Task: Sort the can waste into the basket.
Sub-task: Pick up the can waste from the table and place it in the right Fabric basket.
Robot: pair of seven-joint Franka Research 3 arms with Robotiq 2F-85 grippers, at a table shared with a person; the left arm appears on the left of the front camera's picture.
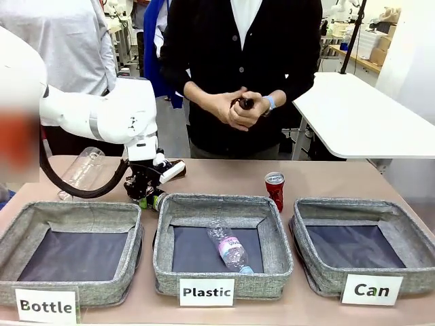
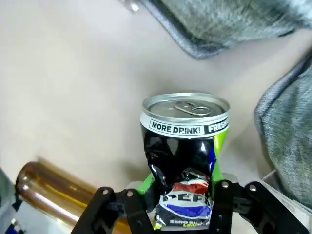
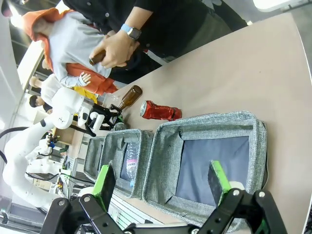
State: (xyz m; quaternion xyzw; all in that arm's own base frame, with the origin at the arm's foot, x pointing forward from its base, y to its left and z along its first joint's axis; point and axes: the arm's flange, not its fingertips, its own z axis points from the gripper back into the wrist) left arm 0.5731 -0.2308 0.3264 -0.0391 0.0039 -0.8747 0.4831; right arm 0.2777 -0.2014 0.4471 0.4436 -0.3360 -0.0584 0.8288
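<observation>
Can waste sits well short of home, so start close: the Can basket [image 1: 319, 275] at the front right shows nothing but its dark base, and the right gripper [image 3: 162, 176] waits off to the side with jaws spread, holding nothing. One row back, behind the gap between the Bottle basket [image 1: 68, 210] and the Plastic basket [image 1: 163, 251], the left gripper [image 2: 181, 187] is clamped on the dark can [image 2: 183, 141], low on a body that is crumpled where the pads bite. That looks like the weak spot: a buckled wall may give further and let the can twist or slip out on the lift. A brown bottle [image 2: 53, 190] lies just beside it, and a sideways start could set it rolling across the table [image 1: 224, 176]. Then comes the long carry right, over the Plastic basket, where a drop would sort it wrong. Farther along stands the red can [image 1: 274, 190], upright behind the gap before the Can basket, easy to clip in passing. The right arm off to the side of the target could crowd the left on arrival. At the far side, the person's hands [image 1: 238, 109] hold another dark bottle.
</observation>
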